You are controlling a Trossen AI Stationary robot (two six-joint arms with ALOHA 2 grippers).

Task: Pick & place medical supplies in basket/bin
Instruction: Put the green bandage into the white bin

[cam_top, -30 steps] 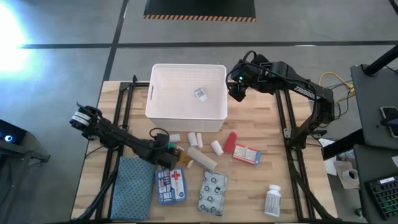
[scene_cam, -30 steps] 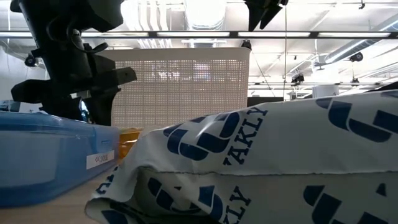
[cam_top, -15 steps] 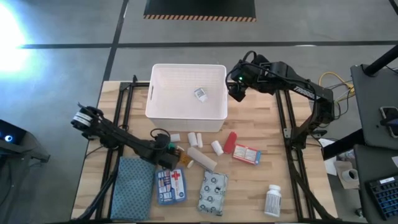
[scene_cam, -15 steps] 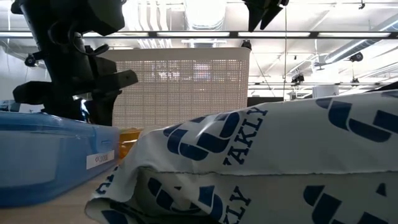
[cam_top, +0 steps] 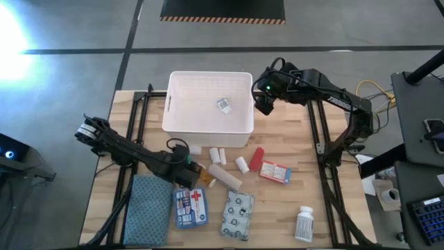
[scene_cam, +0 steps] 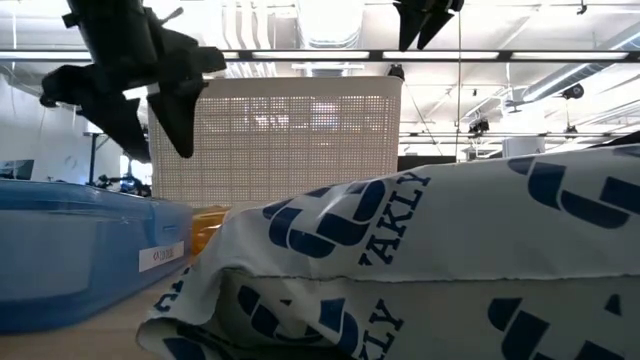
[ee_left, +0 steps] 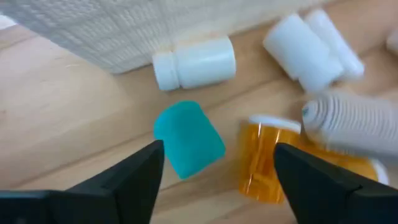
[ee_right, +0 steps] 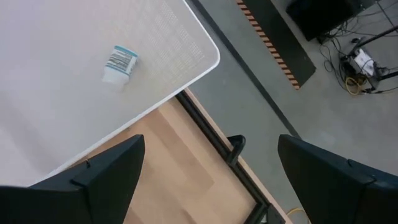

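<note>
My left gripper (ee_left: 217, 155) (cam_top: 186, 167) hangs open a little above the table, near the white bin's (cam_top: 208, 133) near wall. Below its fingers a teal piece (ee_left: 186, 138) and an orange vial (ee_left: 266, 160) lie on their sides on the wood, untouched. A white bottle (ee_left: 196, 62) and white rolls (ee_left: 311, 46) lie past them. My right gripper (ee_right: 208, 149) (cam_top: 263, 104) waits open, high beside the bin's far right corner. One small labelled bottle (cam_top: 223, 105) lies inside the bin.
Near the front lie a blue-grey cloth (cam_top: 147, 201), a first-aid pouch (cam_top: 190, 207) and a patterned packet (cam_top: 237, 215). A red tube (cam_top: 257, 157), a red-white box (cam_top: 275, 171) and a white bottle (cam_top: 304, 223) lie to the right. Bare wood shows at the right edge.
My left gripper has risen from just above the table near the orange vial to a height still well below the bin's rim, and has rolled a little. The supplies on the table have stayed where they were.
</note>
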